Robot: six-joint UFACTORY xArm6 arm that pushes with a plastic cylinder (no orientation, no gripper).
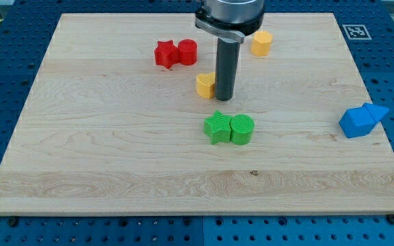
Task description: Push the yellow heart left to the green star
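The yellow heart lies near the board's middle, partly hidden by my rod. My tip rests on the board touching the heart's right side. The green star sits below the heart, toward the view's bottom, touching a green cylinder on its right. My tip is behind the green star, a short gap away.
A red star and a red cylinder sit together at the upper left of middle. A yellow hexagonal block is at the top, right of my rod. Two blue blocks lie at the right edge of the wooden board.
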